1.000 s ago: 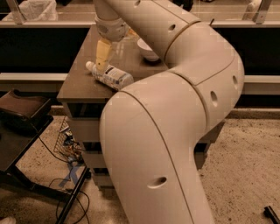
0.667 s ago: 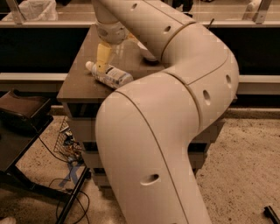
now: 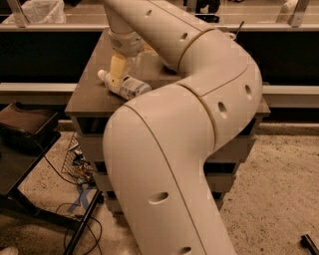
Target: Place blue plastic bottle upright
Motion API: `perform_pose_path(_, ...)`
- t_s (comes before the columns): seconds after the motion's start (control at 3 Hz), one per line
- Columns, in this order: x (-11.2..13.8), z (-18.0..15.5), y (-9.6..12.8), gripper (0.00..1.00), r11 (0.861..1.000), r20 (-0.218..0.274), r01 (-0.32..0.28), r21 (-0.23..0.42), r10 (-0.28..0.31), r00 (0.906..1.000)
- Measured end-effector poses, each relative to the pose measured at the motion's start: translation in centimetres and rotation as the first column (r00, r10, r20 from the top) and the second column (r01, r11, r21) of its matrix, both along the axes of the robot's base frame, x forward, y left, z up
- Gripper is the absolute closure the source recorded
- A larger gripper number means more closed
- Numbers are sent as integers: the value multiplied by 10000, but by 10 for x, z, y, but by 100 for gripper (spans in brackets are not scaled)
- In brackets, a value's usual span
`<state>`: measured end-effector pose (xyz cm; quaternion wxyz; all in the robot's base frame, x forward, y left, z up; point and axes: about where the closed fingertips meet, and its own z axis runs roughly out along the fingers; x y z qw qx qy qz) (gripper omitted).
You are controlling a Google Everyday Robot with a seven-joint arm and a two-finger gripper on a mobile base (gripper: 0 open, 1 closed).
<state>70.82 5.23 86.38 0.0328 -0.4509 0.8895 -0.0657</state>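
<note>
The blue plastic bottle [image 3: 124, 87] lies on its side on the brown table [image 3: 87, 99], near the front left edge, white cap pointing left, white label facing up. My gripper [image 3: 117, 74] hangs from the wrist right above the bottle's middle, its yellowish fingers [image 3: 116, 69] reaching down to the bottle's neck end. The big cream arm [image 3: 199, 114] fills the middle of the view and hides the table's right part.
A dark chair or stand [image 3: 25, 132] sits low at the left, with cables on the floor [image 3: 79, 164] beside the table. A counter rail [image 3: 30, 25] runs behind the table, with a white bag [image 3: 42, 10] on it.
The arm has shifted a little to the left and the gripper has come slightly lower over the bottle. The bottle has not moved.
</note>
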Motion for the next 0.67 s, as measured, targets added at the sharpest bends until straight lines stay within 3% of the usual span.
perform_pose_path(0.33, 0, -11, -1, 0, 9998, -292, 106, 158, -101, 9995)
perform_pose_path(0.67, -1, -20, -3, 13, 9988, -577, 172, 466, -145, 9982)
